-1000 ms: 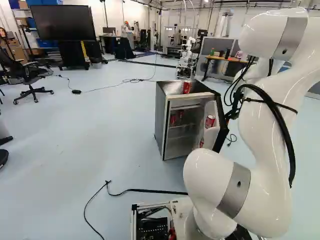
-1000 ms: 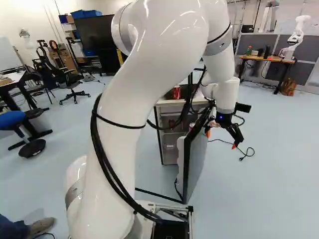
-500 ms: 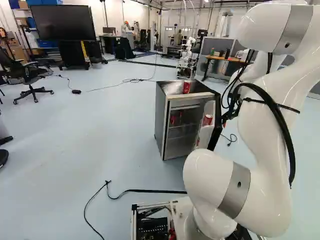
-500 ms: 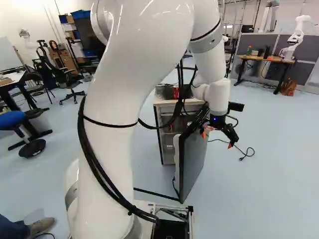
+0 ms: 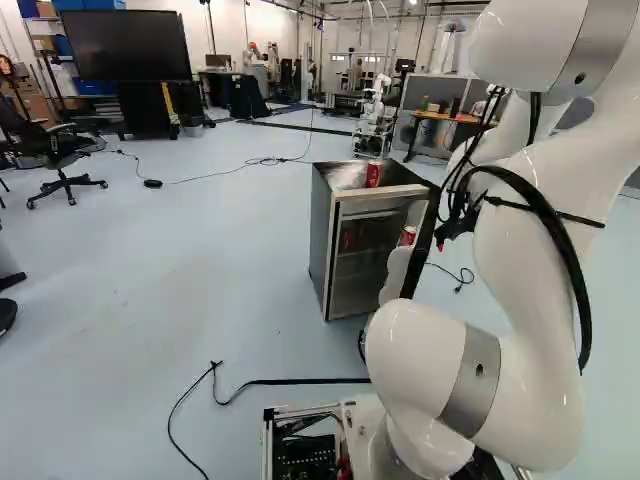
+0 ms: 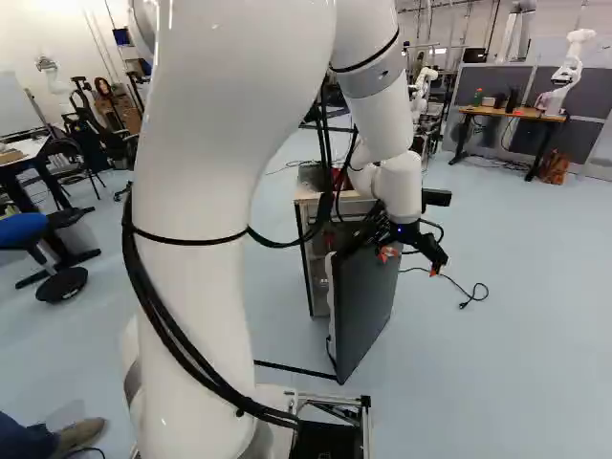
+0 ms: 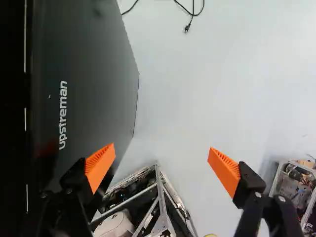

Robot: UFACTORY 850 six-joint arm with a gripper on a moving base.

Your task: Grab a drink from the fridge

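Spread the gripper [image 6: 411, 263] wide, clasping nothing, beside the open fridge door [image 6: 363, 306] (contact unclear), with red cans [image 5: 373, 175] atop the fridge [image 5: 321, 240] and inside its door, centre-right in the left base view.

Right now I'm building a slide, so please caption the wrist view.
Open hand with orange pads beside the dark fridge door.

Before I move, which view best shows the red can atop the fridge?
The left base view: no cable crosses the red can atop the fridge. The right base view shows only some red behind the arm's cables; the wrist view doesn't show the can.
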